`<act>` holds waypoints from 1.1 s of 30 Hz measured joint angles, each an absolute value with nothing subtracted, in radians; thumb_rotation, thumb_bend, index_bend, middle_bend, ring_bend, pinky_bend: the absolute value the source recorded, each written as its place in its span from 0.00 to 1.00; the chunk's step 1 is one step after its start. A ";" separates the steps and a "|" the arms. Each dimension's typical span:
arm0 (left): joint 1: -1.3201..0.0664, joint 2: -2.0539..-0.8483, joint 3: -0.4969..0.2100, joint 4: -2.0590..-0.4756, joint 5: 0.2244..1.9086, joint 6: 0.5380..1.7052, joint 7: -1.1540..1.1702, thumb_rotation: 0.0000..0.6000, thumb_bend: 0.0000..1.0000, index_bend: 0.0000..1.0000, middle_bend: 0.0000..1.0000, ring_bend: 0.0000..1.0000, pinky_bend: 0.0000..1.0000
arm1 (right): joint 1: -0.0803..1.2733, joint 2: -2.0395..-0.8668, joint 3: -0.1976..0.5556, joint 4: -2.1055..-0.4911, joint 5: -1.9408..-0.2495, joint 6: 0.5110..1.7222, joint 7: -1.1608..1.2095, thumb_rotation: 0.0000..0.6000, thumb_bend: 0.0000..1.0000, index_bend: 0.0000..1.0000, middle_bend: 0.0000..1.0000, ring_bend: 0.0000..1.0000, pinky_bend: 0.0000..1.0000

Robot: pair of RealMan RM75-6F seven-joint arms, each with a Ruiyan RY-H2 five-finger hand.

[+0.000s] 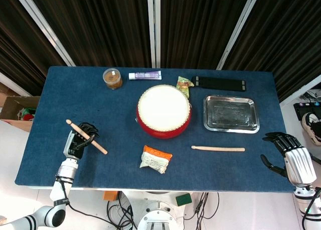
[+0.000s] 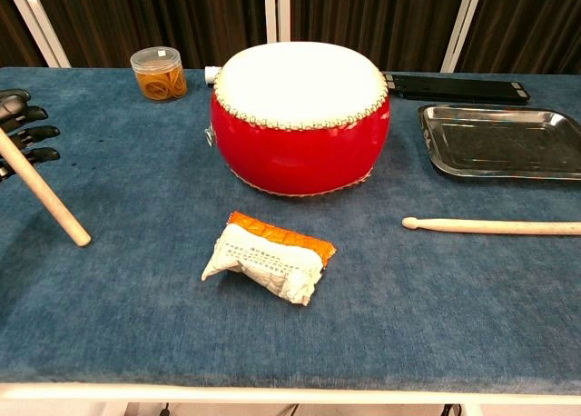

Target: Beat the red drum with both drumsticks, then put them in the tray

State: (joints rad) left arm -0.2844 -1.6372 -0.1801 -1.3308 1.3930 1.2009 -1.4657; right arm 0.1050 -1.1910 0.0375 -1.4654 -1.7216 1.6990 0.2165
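The red drum (image 1: 164, 111) (image 2: 300, 116) with its white head stands mid-table. My left hand (image 1: 78, 141) (image 2: 20, 128) grips one wooden drumstick (image 1: 87, 136) (image 2: 45, 198) at the table's left; the stick slants across the hand, its thick end low toward the drum side. The second drumstick (image 1: 218, 148) (image 2: 495, 225) lies flat on the cloth in front of the steel tray (image 1: 231, 114) (image 2: 501, 141). My right hand (image 1: 291, 158) hangs off the table's right front corner, fingers apart, holding nothing.
A white and orange packet (image 1: 155, 158) (image 2: 270, 255) lies in front of the drum. At the back edge stand a small jar (image 1: 112, 78) (image 2: 159, 73), a tube (image 1: 145, 75), a green packet (image 1: 184, 84) and a black bar (image 1: 219, 83) (image 2: 454, 86).
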 measured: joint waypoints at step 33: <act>-0.270 -1.755 -0.099 -1.308 1.427 1.250 -1.014 0.88 0.09 0.71 0.69 0.64 0.70 | 0.092 -1.190 0.044 -1.472 -1.725 1.720 0.228 1.00 0.25 0.36 0.32 0.25 0.35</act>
State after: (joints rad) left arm -0.2700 -1.7546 -0.0994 -1.3077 1.4266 1.2503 -1.0142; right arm 0.0925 -1.1904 0.0437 -1.4715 -1.7251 1.7201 0.2284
